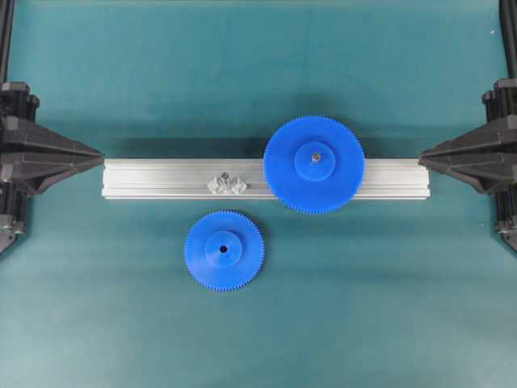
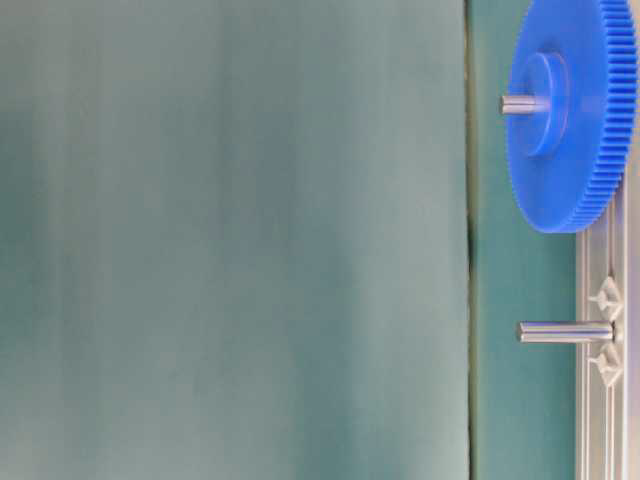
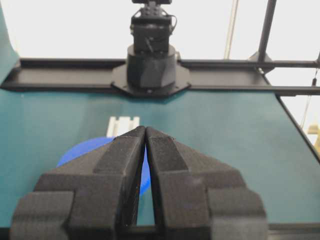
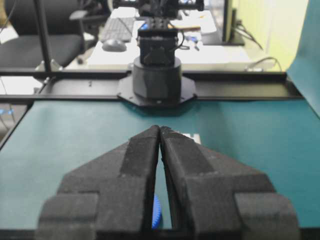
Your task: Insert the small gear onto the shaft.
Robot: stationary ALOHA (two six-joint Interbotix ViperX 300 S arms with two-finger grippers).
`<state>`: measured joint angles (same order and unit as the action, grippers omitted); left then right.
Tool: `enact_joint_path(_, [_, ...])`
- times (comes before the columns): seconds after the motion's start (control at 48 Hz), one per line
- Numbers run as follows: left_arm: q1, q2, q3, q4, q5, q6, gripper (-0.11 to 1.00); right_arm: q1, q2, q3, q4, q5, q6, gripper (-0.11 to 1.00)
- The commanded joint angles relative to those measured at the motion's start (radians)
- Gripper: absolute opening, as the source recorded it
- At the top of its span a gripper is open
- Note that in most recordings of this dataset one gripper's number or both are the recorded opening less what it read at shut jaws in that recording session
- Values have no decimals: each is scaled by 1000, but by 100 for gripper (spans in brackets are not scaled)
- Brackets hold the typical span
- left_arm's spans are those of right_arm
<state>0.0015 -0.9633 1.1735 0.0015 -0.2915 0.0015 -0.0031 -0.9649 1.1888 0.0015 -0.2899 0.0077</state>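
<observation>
A: Looking from overhead, the small gear (image 1: pixel 224 250) is lying flat on the table (image 1: pixel 97 323), just near of the aluminium bar (image 1: pixel 161 179); the shaft (image 1: pixel 225 176) is standing bare, left of the large gear (image 1: pixel 314 164).

B: Gripping its rim and keeping it level should be helping the hole meet the pin.

A: In the wrist views, the left end effector (image 3: pixel 145 131) and right end effector (image 4: pixel 159 129) are pressing their tips together, holding nothing.

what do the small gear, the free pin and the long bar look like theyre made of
Small gear: looks like moulded plastic, uniform matte blue with fine crisp teeth.
Free pin: probably steel, grey with a bright streak along its length; its bracket looks like translucent whitish plastic.
Long bar: likely extruded aluminium, satin silver with straight lengthwise grooves.
</observation>
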Motion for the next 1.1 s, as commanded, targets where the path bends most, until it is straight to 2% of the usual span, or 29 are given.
enact_joint_path(0.0, [-11,11,-12,17,-3,0,10,-3,8,-17,3,-6,-8,16])
enact_joint_path(0.063, [-15,17,-15,17,2,0,5,-3,8,-9,3,12,-6,17])
enact_joint_path(0.146, [-18,20,-21,17,14,2,-1,-3,8,-2,5,52,-3,5])
enact_joint_path(0.25, [-23,23,-21,17,29,2,-1,-3,5,-3,12,89,2,-1])
enact_joint_path(0.625, [-37,48,-57,17,149,-9,-1,-3,12,-8,25,179,6,-1])
enact_joint_path(0.834, [-38,112,-106,17,238,-9,-1,-3,25,-9,25,255,43,-1])
enact_joint_path(1.084, [-81,221,-169,17,268,-9,-1,-6,49,-9,25,322,67,-1])
